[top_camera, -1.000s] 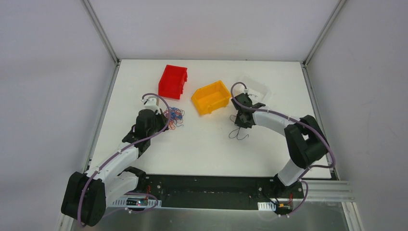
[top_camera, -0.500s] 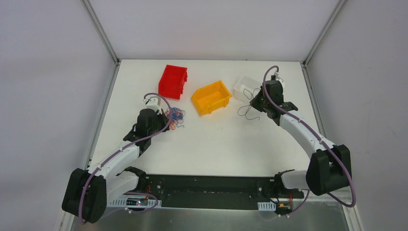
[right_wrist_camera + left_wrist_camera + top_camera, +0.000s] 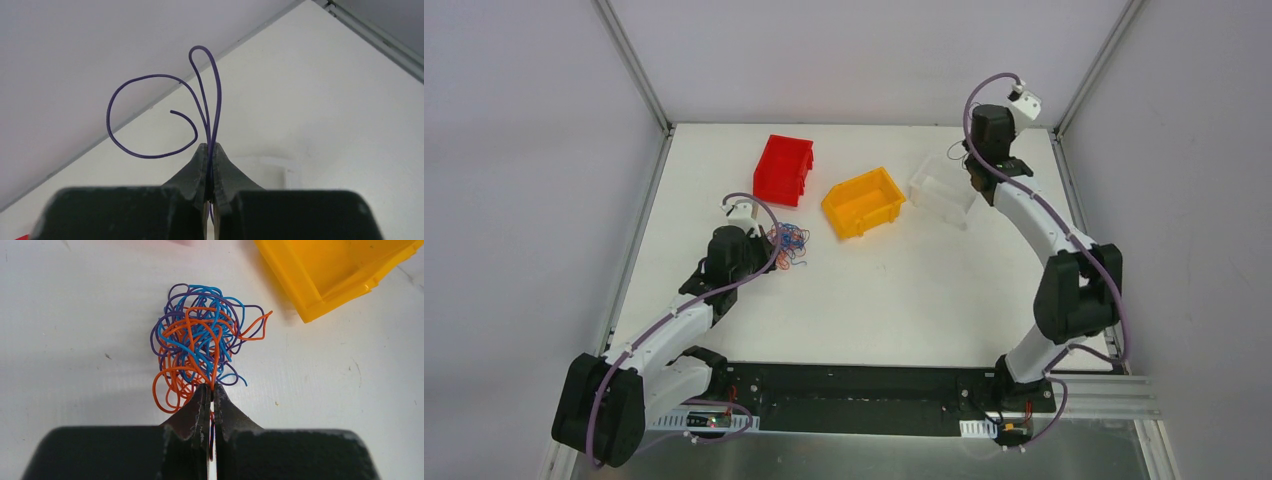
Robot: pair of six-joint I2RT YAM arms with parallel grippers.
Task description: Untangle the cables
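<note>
Top external view: over the last second the right arm has swung from the middle of the table [image 3: 874, 300], past the yellow bin [image 3: 862, 203], to the far right corner, and now stands high beside the clear bin [image 3: 942, 188]. The right gripper [image 3: 210, 147] has its fingers pressed together on a single purple wire [image 3: 200, 47], which curls free above the tips and touches no other strand. The left arm has not moved. The left gripper [image 3: 211, 390] pinches the near edge of the tangle of blue, orange and purple cables [image 3: 200, 340], which lies on the table near the red bin [image 3: 782, 168]. One wire looks fully separated and probably bound for the clear bin, but most of the knot remains.
</note>
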